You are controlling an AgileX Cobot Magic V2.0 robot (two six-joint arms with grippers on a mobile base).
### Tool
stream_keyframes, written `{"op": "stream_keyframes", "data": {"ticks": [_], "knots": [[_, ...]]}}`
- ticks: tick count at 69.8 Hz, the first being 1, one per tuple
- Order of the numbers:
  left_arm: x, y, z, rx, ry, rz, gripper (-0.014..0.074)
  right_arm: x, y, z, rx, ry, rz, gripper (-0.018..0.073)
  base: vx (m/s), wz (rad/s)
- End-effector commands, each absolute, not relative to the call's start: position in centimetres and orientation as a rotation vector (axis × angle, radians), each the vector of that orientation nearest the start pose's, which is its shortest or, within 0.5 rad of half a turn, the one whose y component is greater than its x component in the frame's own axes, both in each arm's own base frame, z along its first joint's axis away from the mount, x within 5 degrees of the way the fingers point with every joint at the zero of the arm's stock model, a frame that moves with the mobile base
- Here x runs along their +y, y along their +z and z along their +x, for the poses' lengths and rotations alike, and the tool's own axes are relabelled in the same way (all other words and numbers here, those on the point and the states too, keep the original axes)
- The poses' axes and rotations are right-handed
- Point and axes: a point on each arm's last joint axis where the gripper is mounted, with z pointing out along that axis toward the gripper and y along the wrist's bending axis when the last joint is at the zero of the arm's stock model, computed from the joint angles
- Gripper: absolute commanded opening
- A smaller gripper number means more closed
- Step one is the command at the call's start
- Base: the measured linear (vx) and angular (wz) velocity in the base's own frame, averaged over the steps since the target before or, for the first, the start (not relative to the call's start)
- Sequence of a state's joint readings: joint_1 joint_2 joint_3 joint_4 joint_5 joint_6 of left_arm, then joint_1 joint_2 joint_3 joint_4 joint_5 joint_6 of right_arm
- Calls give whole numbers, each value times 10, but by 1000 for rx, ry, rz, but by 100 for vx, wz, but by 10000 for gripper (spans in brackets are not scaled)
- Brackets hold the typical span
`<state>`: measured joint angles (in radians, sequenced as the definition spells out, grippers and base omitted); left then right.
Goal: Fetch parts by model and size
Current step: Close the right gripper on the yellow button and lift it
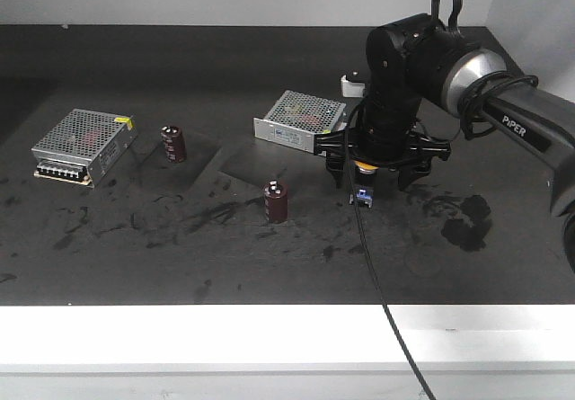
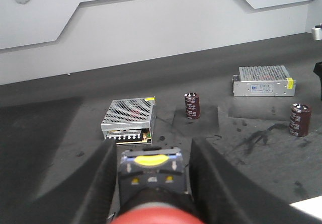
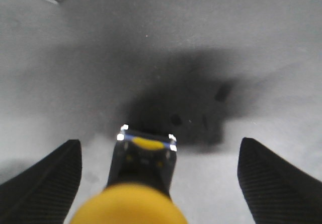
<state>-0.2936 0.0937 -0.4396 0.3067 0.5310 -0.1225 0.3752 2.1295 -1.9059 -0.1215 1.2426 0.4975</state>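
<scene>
**Item:** push-button switches, two: one red, one yellow.

**Progress (judged):** about halfway.
- The red switch [image 2: 151, 181] is secured. The left gripper [image 2: 152, 151] is closed on its black body, with fingers [image 2: 100, 183] against both sides. The piece appears to be carried clear of the table [image 2: 60, 133].
- The yellow switch [image 1: 363, 187] is not yet taken. The right gripper [image 1: 368, 177] hangs over it, spread wide, and its fingers [image 3: 48, 183] stand well off on either side without contact.
- Left to do: close on the yellow unit, lift it and deliver both. No drop-off place shows.

**Location:**
- The yellow switch is on the table just in front of the right supply [image 1: 301, 119], toward the robot and slightly to the right.
- The red switch is outside the front view. In the left wrist view it sits well apart from the right supply, to its left and nearer the robot.

**Description:**
- Each has a rounded mushroom cap, blurred by closeness to the wrist cameras.
- Below the cap is a squarish black body, with a blue-grey base that has pale corners.
- Each shows a yellow oval mark at the base end.
- The yellow unit seems to stand upright, cap up.

**Not wanted:** capacitors [image 1: 276, 200] and the left supply [image 1: 83, 146].
</scene>
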Motion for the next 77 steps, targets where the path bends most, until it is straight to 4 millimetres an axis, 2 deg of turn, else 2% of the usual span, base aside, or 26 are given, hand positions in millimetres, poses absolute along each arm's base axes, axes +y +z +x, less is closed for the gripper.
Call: {"op": "stream_keyframes", "data": {"ticks": [1, 12, 22, 30, 43, 60, 77], "knots": [[3, 320, 33, 1543, 0, 246, -6, 151, 274, 420, 2826, -1, 154, 587, 0, 0], [3, 320, 33, 1544, 0, 246, -6, 151, 274, 422, 2812, 8, 166, 538, 0, 0], [3, 320, 33, 1544, 0, 246, -6, 152, 274, 422, 2805, 17, 185, 427, 0, 0], [3, 320, 33, 1544, 0, 246, -6, 152, 275, 423, 2799, 20, 185, 288, 0, 0], [3, 320, 33, 1544, 0, 246, -6, 152, 275, 423, 2794, 25, 184, -11, 0, 0], [3, 320, 33, 1544, 0, 246, -6, 152, 275, 422, 2802, 18, 175, -9, 0, 0], [3, 320, 33, 1544, 0, 246, -6, 167, 287, 412, 2742, -109, -2, -9, 0, 0]]}}
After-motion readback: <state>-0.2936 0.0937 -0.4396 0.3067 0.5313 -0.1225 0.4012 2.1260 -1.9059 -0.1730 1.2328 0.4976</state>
